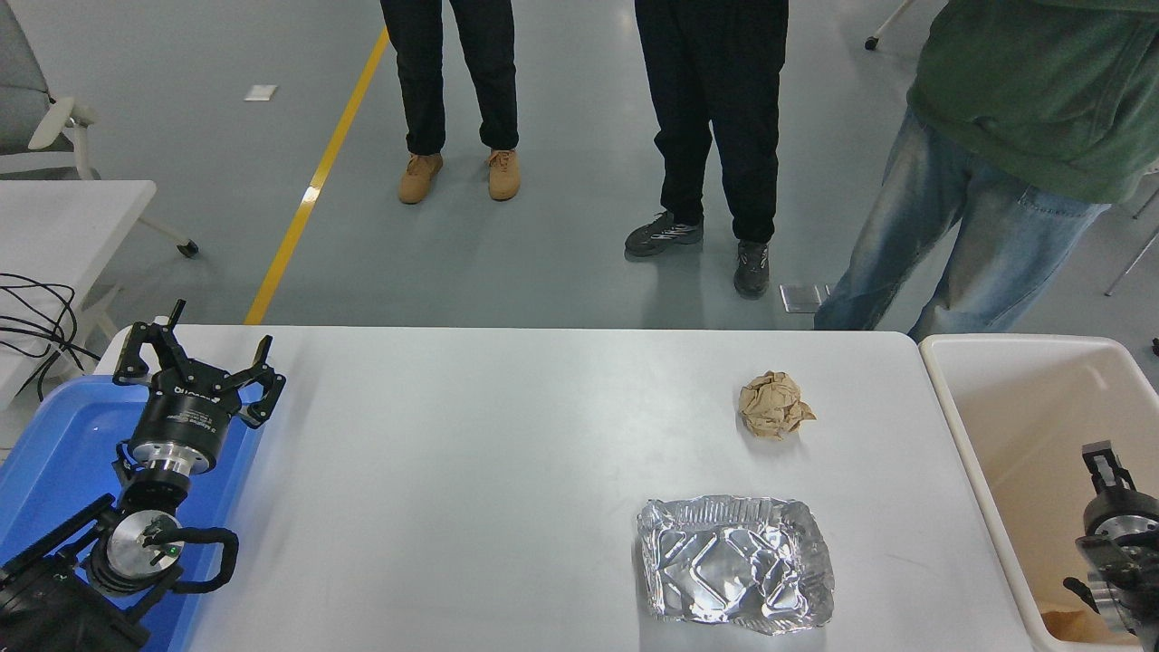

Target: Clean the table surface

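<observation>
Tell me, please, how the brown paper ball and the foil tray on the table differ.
The paper ball is matte brown and crumpled round; the foil tray is shiny silver, flat and roughly rectangular. The ball is the smaller and lies farther from the robot; the tray is wider and lies nearer. Both rest on the table surface, apart from each other, untouched by either gripper.

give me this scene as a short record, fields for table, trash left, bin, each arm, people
table: table surface, white, holds two items
trash left: crumpled brown paper ball; foil tray, nearer the robot
bin: beige bin at table's right end
left arm: left gripper open, parked over blue tray
right arm: right gripper over the bin, state unclear
people: three standing at far side
</observation>
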Motion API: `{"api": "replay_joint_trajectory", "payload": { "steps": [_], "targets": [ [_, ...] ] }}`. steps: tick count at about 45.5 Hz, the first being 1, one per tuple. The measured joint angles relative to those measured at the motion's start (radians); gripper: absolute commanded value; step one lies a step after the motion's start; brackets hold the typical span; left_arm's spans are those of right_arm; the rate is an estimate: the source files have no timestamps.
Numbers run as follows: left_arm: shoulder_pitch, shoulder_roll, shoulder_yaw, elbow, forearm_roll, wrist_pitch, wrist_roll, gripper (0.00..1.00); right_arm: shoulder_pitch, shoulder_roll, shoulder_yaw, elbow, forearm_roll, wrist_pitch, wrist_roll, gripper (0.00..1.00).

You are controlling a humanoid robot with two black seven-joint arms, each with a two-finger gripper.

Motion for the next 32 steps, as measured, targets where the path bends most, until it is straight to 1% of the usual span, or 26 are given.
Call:
{"api": "replay_joint_trajectory", "payload": {
  "steps": [18,23,27,32],
  "targets": [
    [0.0,0.0,0.0,0.0,0.0,0.0,0.0,0.99,0.012,-0.009,0.003,-0.023,0.0,0.001,0.0,0.98],
    [0.0,0.0,0.0,0.0,0.0,0.0,0.0,0.99,0.03,-0.031,0.011,-0.027,0.002,0.008,0.0,0.98],
    [0.0,0.0,0.0,0.0,0.0,0.0,0.0,0.99,0.048,-0.051,0.041,-0.028,0.016,0.025,0.0,0.99],
    [0.0,0.0,0.0,0.0,0.0,0.0,0.0,0.99,0.078,-0.076,0.103,-0.029,0.049,0.091,-0.001,0.99]
  ]
}}
